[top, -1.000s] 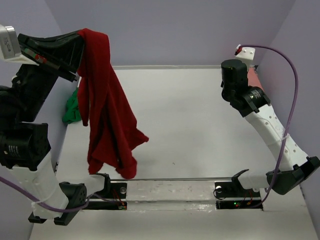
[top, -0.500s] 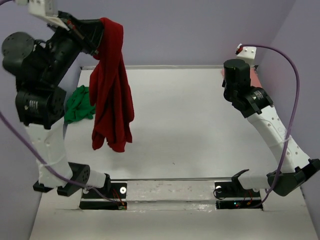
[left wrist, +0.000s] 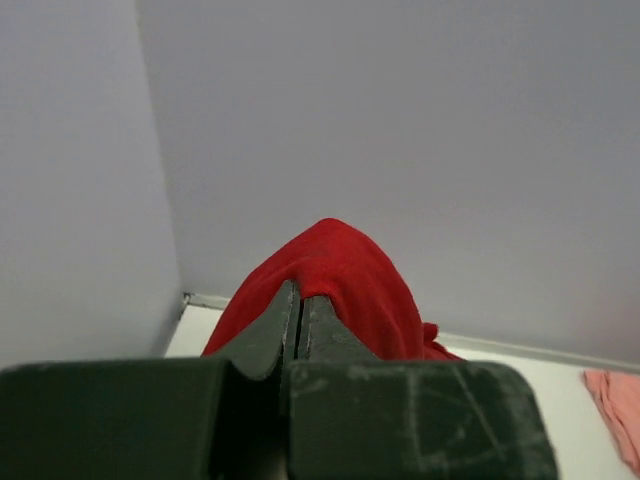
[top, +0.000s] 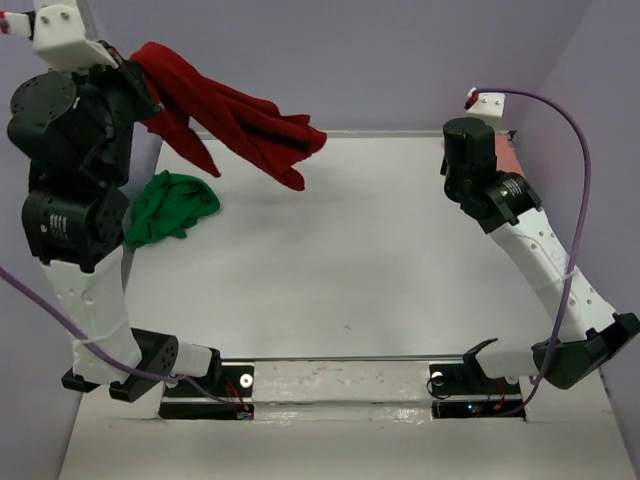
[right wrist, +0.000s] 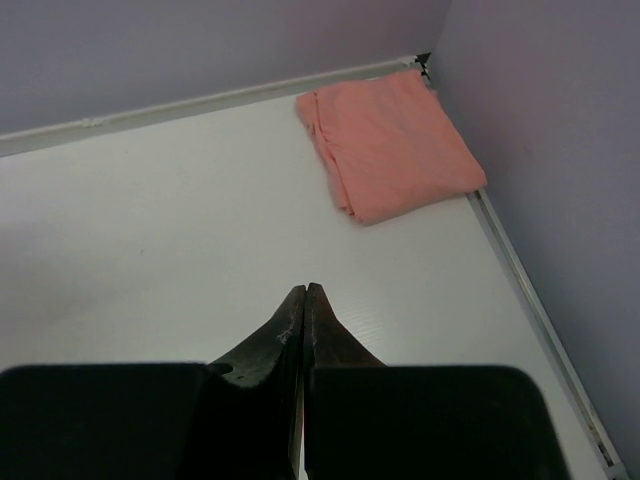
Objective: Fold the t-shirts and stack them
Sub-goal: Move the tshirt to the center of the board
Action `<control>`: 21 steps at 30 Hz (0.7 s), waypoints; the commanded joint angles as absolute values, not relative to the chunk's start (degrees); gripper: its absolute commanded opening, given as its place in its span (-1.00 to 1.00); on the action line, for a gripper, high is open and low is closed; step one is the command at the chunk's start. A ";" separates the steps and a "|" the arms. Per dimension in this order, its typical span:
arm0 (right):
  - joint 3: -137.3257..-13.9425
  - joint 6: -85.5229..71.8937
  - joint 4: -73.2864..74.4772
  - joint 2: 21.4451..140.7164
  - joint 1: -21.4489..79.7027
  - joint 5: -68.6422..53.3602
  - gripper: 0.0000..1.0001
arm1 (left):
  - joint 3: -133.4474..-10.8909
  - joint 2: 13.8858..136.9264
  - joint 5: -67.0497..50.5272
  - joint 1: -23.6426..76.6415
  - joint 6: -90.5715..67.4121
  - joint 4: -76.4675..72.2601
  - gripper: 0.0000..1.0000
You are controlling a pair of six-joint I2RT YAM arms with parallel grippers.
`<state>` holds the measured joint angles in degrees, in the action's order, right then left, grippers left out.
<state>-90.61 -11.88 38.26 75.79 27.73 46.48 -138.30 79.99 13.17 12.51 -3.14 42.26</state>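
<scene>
My left gripper (left wrist: 301, 290) is raised high at the back left and shut on the dark red t-shirt (top: 240, 125). The cloth drapes over its fingertips and streams out to the right in mid-air above the table's far edge. The bright green t-shirt (top: 170, 205) lies crumpled on the table by the left wall. The salmon pink t-shirt (right wrist: 390, 145) lies folded flat in the far right corner. My right gripper (right wrist: 305, 288) is shut with nothing in it, hovering over bare table in front of the pink shirt.
The white table (top: 340, 250) is walled by lilac panels on the left, back and right. A purple cable (top: 585, 170) arcs over the right arm. Both arm bases stand on the metal rail (top: 340, 380) at the near edge.
The left arm has swung down and back toward the left corner. The red shirt, hanging straight down a second ago, now flies out sideways to the right. The right arm stayed still.
</scene>
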 commanded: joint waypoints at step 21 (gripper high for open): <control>-91.23 -13.36 36.39 74.35 27.77 43.07 -1.00 | -143.34 105.47 9.39 38.74 -2.55 33.24 -1.00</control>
